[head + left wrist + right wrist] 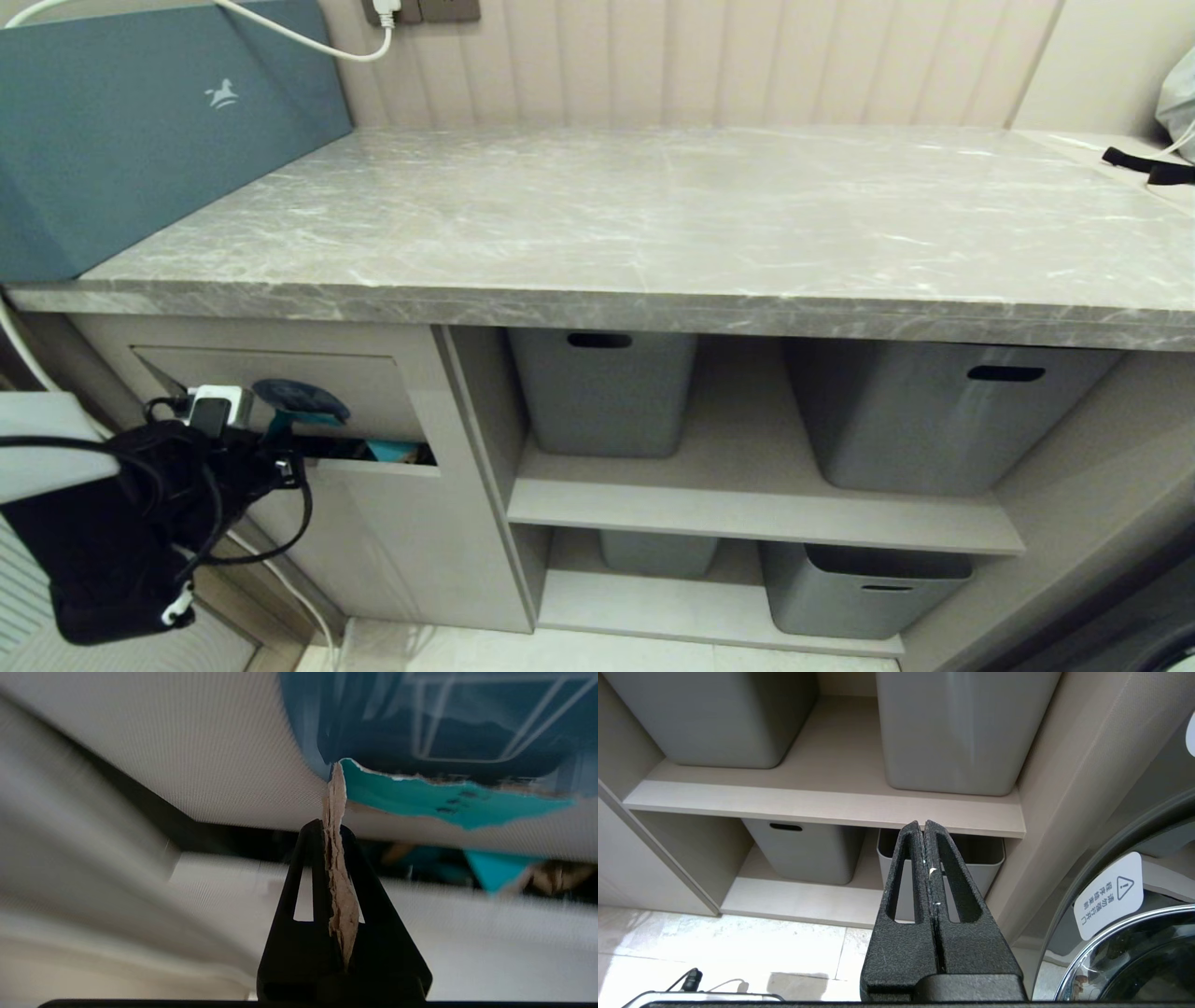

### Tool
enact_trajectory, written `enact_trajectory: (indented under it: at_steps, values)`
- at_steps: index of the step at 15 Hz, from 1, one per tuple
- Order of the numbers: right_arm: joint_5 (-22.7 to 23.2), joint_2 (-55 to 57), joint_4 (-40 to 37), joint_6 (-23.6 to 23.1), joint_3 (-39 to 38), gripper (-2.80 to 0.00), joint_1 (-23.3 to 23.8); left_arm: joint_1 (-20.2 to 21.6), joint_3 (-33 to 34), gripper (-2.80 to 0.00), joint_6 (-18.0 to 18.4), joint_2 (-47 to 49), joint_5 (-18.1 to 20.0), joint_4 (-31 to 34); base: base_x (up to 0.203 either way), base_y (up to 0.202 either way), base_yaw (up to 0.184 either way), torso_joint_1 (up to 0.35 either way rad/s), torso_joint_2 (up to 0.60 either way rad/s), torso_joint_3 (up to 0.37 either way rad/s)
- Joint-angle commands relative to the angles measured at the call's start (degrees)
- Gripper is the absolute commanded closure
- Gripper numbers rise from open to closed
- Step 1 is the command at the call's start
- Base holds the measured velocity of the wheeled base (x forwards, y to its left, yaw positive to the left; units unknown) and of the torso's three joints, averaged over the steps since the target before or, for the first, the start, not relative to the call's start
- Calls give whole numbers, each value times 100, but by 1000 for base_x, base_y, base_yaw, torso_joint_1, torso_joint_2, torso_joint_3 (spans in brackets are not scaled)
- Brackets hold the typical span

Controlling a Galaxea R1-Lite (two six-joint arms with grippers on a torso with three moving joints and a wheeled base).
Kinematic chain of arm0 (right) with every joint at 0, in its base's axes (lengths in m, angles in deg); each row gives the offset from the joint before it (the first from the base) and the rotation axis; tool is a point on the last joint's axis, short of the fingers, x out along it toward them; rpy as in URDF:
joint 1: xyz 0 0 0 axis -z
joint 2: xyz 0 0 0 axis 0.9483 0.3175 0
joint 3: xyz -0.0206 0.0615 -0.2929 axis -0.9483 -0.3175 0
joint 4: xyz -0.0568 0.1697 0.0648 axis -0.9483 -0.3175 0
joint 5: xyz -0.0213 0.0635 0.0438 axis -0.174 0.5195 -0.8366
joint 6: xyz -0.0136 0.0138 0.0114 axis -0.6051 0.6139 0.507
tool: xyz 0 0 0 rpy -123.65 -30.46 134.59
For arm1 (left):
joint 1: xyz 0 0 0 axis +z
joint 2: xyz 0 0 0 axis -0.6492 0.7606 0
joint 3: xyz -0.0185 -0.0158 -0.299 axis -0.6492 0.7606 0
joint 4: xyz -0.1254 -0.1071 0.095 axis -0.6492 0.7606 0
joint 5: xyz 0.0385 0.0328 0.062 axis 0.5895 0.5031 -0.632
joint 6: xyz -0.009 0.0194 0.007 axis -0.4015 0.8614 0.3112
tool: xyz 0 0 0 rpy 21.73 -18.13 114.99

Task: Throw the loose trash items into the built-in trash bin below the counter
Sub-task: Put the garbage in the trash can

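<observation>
My left gripper is shut on a torn cardboard scrap with a teal face and dark dots. It holds the scrap against the built-in trash bin's tilting flap, just by the round blue icon. The flap is tilted, with a dark slot along its lower edge. A teal piece shows in that slot. The grey marble counter above bears no scraps. My right gripper is shut and empty, low in front of the shelves.
A large teal box with a white horse logo leans at the counter's left end, with a white cable above it. Grey baskets fill the shelves beside the bin. A washing machine door stands at the far right.
</observation>
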Motion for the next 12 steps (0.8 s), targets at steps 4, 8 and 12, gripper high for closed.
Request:
enact_trajectory:
  at_steps: [4,8,12]
  values:
    - [0,0,0,-1,0,0,1,-330,-904,0,5,488,-2,-49,0,0,0,0,0,0]
    - [0,0,0,-1,0,0,2,-389,-1369,0,2,740,-1,-49,0,0,0,0,0,0]
    - [0,0,0,-1,0,0,-6,-389,-1410,-280,2,854,-7,-49,0,0,0,0,0,0]
